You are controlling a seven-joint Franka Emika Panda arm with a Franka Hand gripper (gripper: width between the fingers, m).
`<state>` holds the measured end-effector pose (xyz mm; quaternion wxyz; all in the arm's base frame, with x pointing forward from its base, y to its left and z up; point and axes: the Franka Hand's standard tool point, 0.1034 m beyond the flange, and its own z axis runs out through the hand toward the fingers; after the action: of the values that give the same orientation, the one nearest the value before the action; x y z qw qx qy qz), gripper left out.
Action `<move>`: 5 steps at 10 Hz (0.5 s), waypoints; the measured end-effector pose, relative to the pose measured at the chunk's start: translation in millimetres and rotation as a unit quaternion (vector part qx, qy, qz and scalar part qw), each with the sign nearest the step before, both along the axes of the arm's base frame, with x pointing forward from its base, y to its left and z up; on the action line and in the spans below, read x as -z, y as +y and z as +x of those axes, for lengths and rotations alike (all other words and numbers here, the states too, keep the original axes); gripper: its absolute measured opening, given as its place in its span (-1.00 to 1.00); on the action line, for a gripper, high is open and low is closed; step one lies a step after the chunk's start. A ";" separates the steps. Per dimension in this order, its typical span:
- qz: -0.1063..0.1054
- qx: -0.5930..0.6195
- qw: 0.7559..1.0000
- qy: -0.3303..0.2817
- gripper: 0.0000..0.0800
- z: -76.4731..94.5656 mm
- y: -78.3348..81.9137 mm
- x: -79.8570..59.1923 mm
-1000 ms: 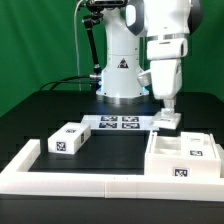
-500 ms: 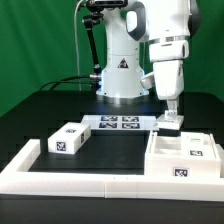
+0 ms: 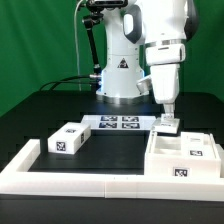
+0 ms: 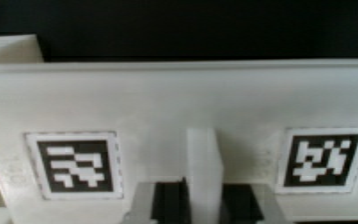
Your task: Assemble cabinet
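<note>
End effector (image 3: 168,115), closed on a white part, sits low at the far edge of the cabinet (image 3: 183,158)

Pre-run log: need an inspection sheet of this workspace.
Surface: black table, low white border frame along its front, marker board mid-table.
Job's things: cabinet at the exterior view's right; tagged white block at its left; another white part under the gripper.
Clutter: nothing seen.
Grippers: gripper low at that part, closed on it.
Cables: black cable runs to the robot base.
Surroundings: green backdrop.
</note>
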<state>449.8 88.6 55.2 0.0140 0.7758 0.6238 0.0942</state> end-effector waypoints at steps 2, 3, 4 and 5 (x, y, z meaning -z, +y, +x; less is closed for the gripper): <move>-0.005 -0.011 1.000 0.006 -0.83 13.6 -3.7 2.2; -0.003 -0.010 1.000 0.004 -0.83 12.7 -2.8 2.2; -0.003 -0.010 1.000 0.005 -0.83 11.7 -2.9 2.8; -0.003 -0.010 1.000 0.005 -0.83 11.8 -2.9 2.8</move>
<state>461.5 85.7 52.4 0.0128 0.7699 0.6319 0.0886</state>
